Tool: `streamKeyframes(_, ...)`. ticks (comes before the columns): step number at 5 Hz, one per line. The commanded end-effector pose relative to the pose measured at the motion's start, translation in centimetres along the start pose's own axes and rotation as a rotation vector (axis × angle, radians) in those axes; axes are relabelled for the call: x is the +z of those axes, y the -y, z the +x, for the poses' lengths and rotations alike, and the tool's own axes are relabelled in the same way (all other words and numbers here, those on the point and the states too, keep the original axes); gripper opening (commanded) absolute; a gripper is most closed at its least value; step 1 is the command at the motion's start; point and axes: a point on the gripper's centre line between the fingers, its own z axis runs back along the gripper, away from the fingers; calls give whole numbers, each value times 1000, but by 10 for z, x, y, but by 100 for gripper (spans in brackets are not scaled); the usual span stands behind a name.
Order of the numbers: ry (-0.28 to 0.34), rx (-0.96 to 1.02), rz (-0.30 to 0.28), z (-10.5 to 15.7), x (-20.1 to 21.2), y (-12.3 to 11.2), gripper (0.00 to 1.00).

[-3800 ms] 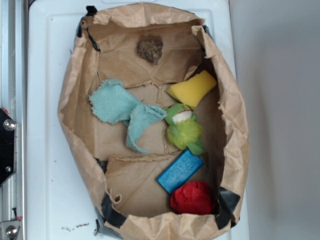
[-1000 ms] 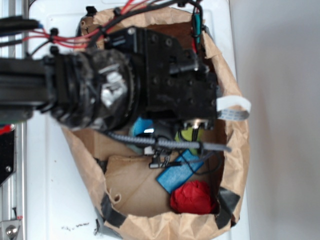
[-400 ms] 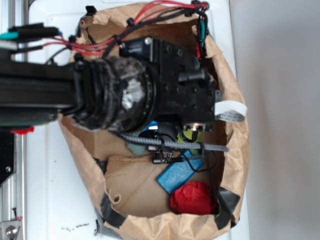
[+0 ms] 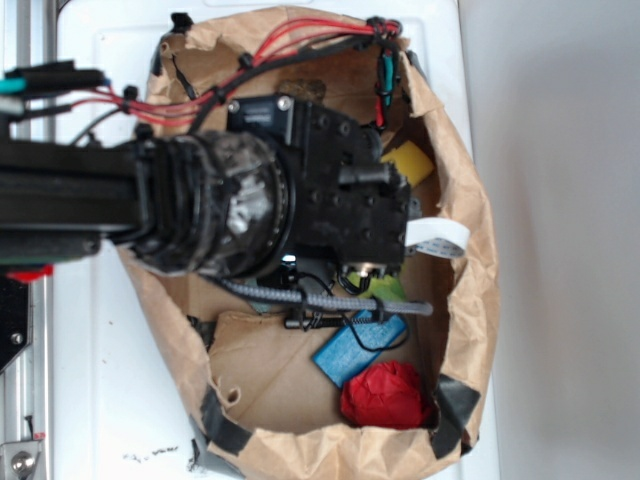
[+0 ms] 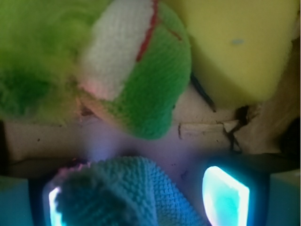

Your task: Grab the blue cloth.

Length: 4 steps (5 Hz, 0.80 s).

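**Tool low over the blue cloth inside the paper bag**

Seen from above: white worktop (image 4: pixel 90 400) carrying an open brown paper bag (image 4: pixel 470 260). Black arm (image 4: pixel 200 215) reached in from the left, covering most of the bag's middle. Nearer the bag's lower right: red ball (image 4: pixel 388 393), then dark blue block (image 4: pixel 345 358). Yellow sponge (image 4: pixel 410 163) peeked out at the arm's right edge. In the wrist view: green plush toy (image 5: pixel 141 89) beside the sponge, blue cloth (image 5: pixel 127 195) bunched between the fingers (image 5: pixel 225 195) of the tool (image 5: pixel 136 200). Spread apart, not yet clamped.
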Motion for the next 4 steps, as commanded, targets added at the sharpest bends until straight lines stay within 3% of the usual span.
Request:
streamKeyframes(1,17,-23,15,-21,5,11,0)
streamKeyframes(4,34,2,-20,-8,22,3,0)
